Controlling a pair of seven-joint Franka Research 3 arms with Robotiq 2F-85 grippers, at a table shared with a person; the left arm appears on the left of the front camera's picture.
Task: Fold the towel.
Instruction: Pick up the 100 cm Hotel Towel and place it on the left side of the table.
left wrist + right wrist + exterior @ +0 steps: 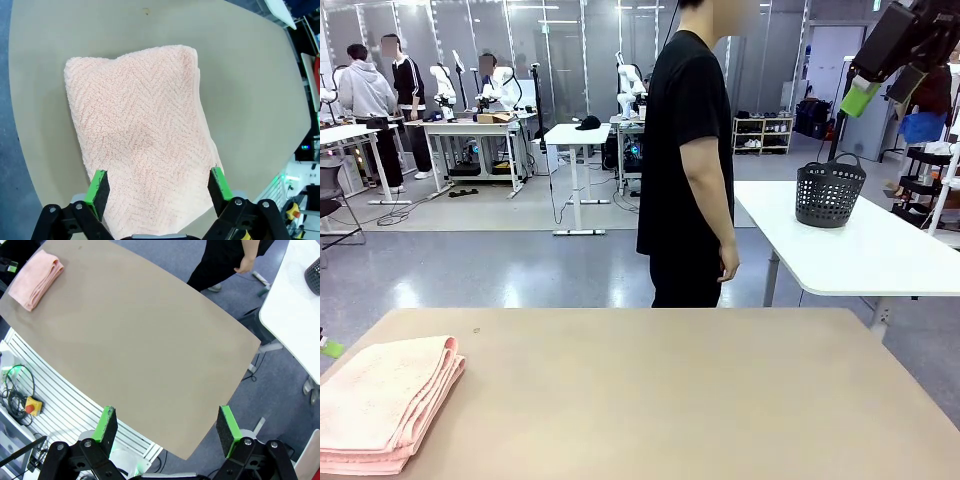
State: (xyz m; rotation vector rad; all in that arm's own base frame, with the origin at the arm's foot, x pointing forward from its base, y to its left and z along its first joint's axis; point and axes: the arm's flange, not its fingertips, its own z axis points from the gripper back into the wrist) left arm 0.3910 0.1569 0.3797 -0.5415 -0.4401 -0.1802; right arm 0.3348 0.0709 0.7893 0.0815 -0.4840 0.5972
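Salmon-pink towel [382,405] folded flat at tabletop [670,400] left corner, long axis near-to-far. Left gripper [159,186] released above it; right gripper [167,428] released, raised high.

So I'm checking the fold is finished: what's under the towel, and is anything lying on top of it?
The towel lies folded in layers on the tan table. Nothing rests on top. The open left claw hovers above it. Whatever lies between its layers is covered.
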